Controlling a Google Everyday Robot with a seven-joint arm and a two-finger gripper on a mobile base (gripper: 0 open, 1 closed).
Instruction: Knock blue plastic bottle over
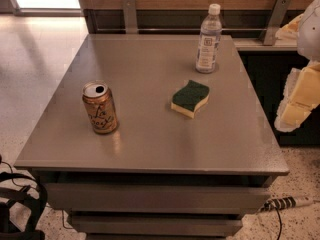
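The blue plastic bottle (208, 40) stands upright near the far right edge of the grey table (150, 149). It is clear and faintly bluish, with a white cap and a pale label. My gripper (299, 101) shows as pale yellow and white shapes at the right edge of the view, off the table's right side. It is to the right of the bottle, nearer to me, and well apart from it.
A gold-orange drink can (100, 108) stands opened at the table's front left. A green and yellow sponge (190, 98) lies mid-table, in front of the bottle. A black bag (20, 204) sits on the floor at lower left, and a cable (285, 204) at lower right.
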